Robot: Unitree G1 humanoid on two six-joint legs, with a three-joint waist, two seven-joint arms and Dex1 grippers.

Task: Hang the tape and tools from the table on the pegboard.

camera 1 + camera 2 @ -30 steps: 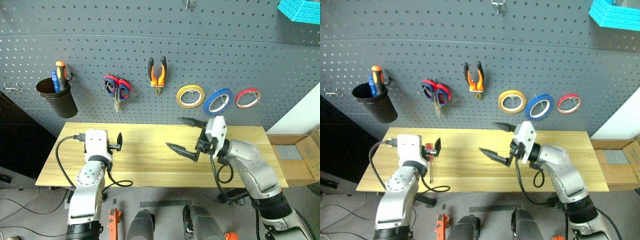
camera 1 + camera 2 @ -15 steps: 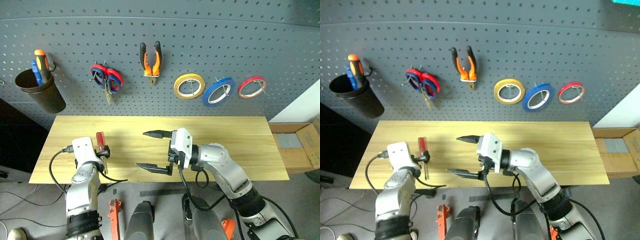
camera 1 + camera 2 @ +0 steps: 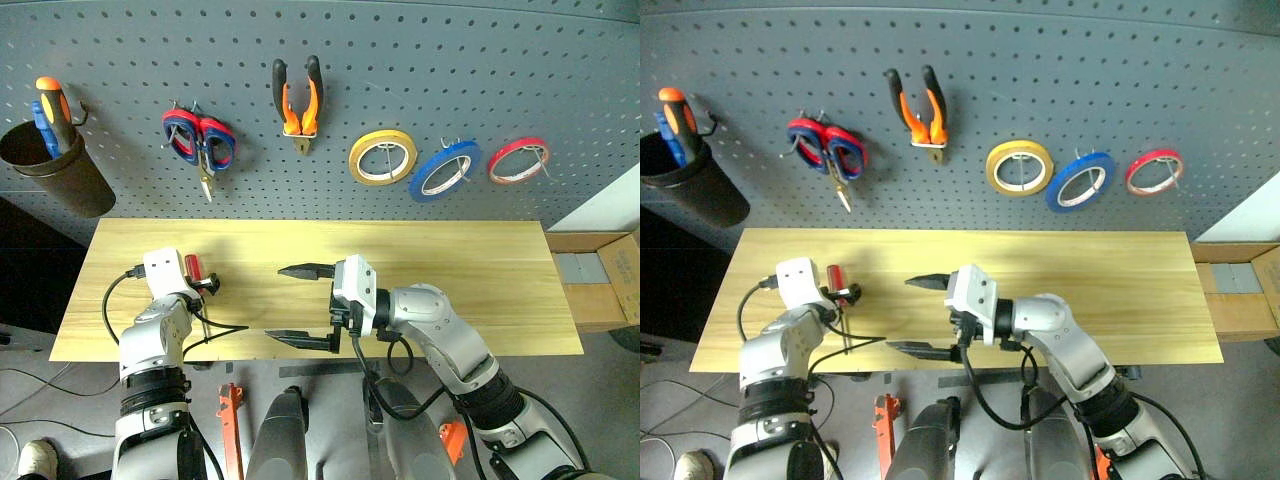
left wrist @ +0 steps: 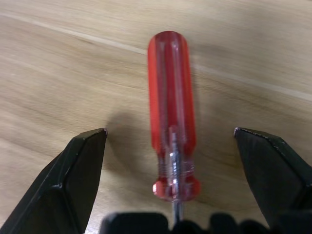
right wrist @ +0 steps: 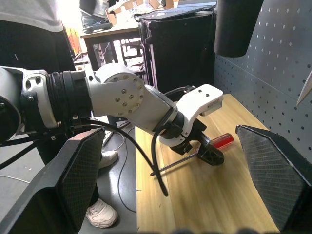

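My left gripper (image 4: 170, 141) is spread wide around the red screwdriver (image 4: 173, 141) lying on the table (image 3: 480, 270), not gripping yet. Right gripper (image 3: 300, 305) hangs wide open mid-table, empty.

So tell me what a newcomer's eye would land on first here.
Probably the row of bright things hanging on the dark pegboard: the orange-handled pliers and the yellow, blue and red tape rolls. Next, the red-handled screwdriver lying on the wooden table between the open fingers of the left hand.
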